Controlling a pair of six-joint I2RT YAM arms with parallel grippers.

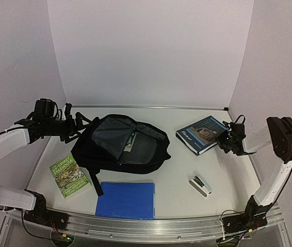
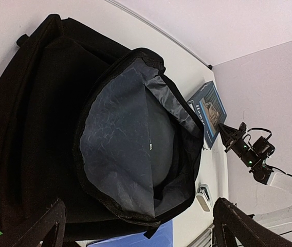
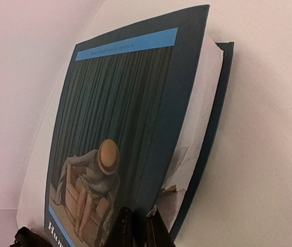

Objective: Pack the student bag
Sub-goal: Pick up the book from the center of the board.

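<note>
The student bag [image 1: 120, 146], a black backpack, lies at the middle left of the table with its mouth gaping and the grey lining [image 2: 120, 144] showing. My left gripper [image 1: 70, 126] hovers at the bag's left edge, open, its two fingers wide apart over the bag's opening [image 2: 138, 218] with nothing between them. A dark blue book [image 1: 201, 133] lies at the back right. My right gripper [image 1: 224, 138] is at its right edge, and the fingers [image 3: 138, 229] are pinched on the front cover [image 3: 125, 128], which bows up off the torn white pages [image 3: 197, 134].
A green paperback [image 1: 69, 176] lies front left of the bag. A blue folder [image 1: 126, 199] sits just in front of it. A small white and black stapler [image 1: 200, 184] rests front right. Walls close the table at the back and both sides.
</note>
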